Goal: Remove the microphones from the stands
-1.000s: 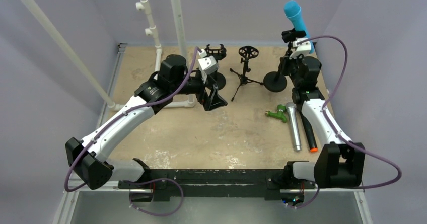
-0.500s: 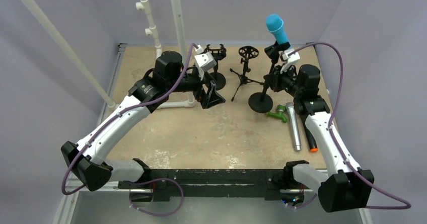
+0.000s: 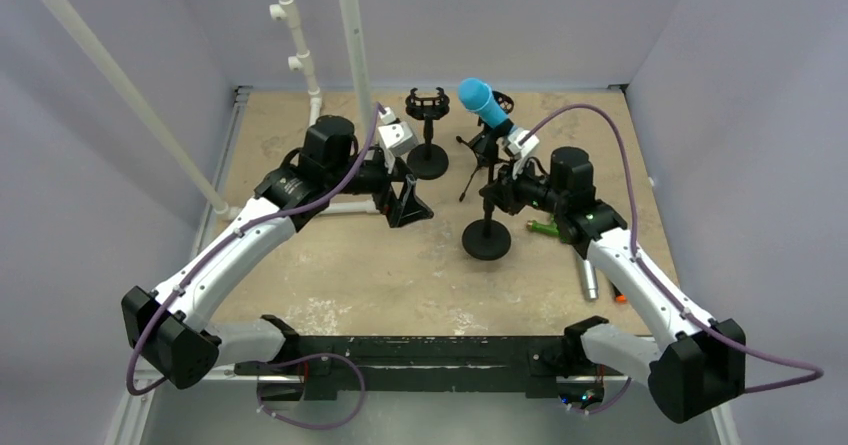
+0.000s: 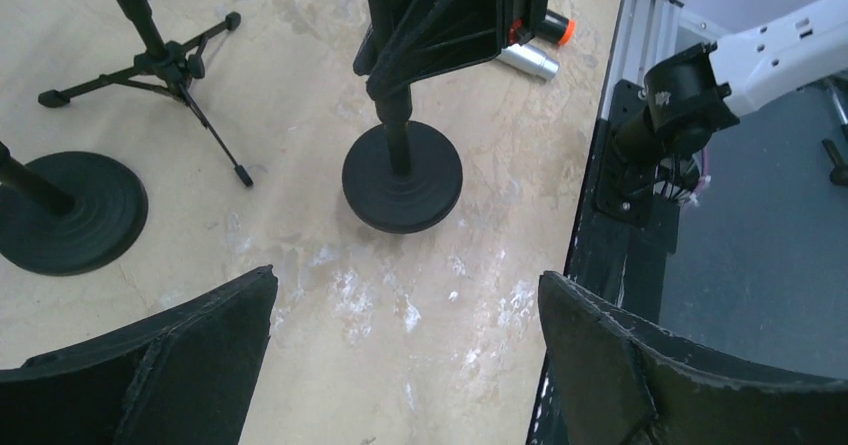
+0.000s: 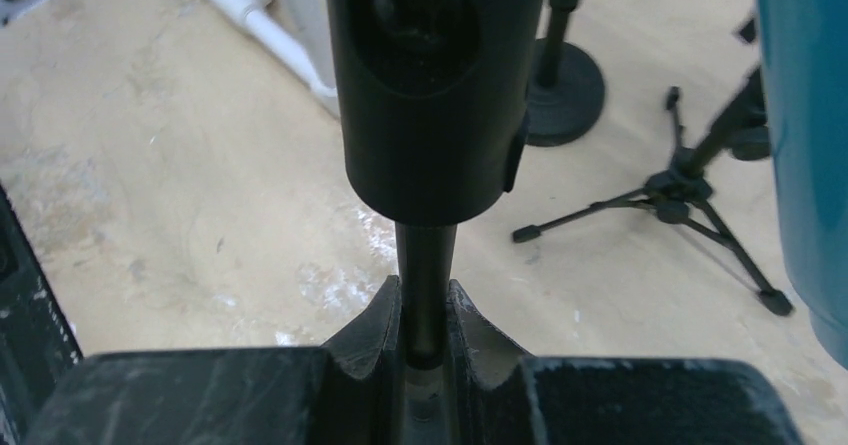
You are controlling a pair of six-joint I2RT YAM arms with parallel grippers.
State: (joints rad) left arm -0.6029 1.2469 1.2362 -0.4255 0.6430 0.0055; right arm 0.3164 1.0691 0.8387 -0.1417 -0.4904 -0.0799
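Toward the upper left of the overhead view, white pipes (image 3: pixel 298 60) rise at the far side of the desk (image 3: pixel 380 265). Right of them my left hand (image 3: pixel 408 203) hangs with its fingers spread wide, gripping nothing; in its wrist view only bare desk lies between the two pads. Just behind it stands a round-based stand (image 3: pixel 428 160) with an empty cradle on top, and next to the right is a small tripod stand (image 3: pixel 482 155).

At frame centre is the microphone (image 3: pixel 478 98), its blue head up and leaning toward the upper left. It is seated in its stand (image 3: pixel 487 237), whose disc base lies in front of the tripod. My right hand (image 5: pixel 423 330) is closed narrow round that stand's thin pole, below the black clip housing. The tripod's legs crowd close behind the pole.

Right of the base, partly under my right arm, lie a green object (image 3: pixel 545 228), a silver microphone (image 3: pixel 591 287) and an orange-tipped black stick (image 3: pixel 620 295).
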